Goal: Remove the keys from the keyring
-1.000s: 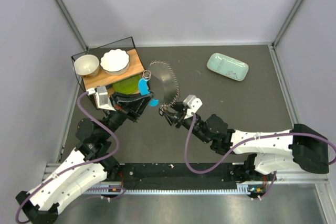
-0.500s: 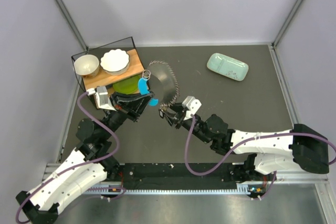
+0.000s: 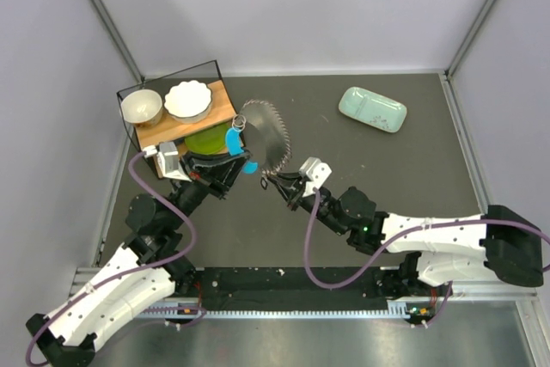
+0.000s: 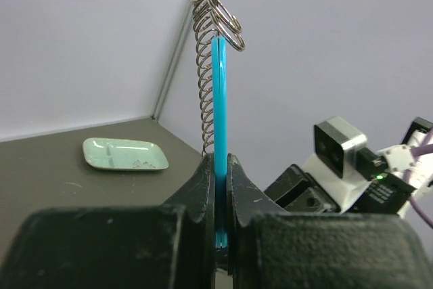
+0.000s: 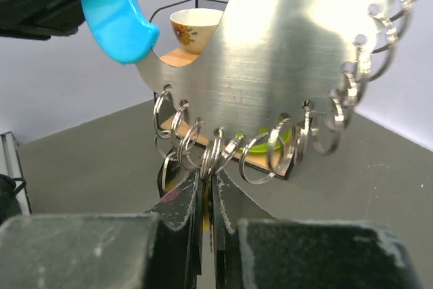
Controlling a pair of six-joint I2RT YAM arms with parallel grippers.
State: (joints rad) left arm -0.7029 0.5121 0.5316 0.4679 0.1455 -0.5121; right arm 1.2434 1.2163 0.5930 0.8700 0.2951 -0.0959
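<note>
The keyring is a silvery crescent edged with several small split rings, held up in the air between my arms. Its bright blue plastic handle sits at its left end. My left gripper is shut on the blue handle, which stands edge-on between the fingers with the rings above. My right gripper is shut at the crescent's lower edge, on a thin flat key hanging from a split ring. A dark flat key hangs just left of it.
A black wire rack at the back left holds a wooden board with two white bowls and a green plate, right behind the left gripper. A pale green tray lies at the back right, also in the left wrist view.
My right gripper has hardly moved, and neither has the crescent. My left grip is unchanged; my right gripper has just closed.
</note>
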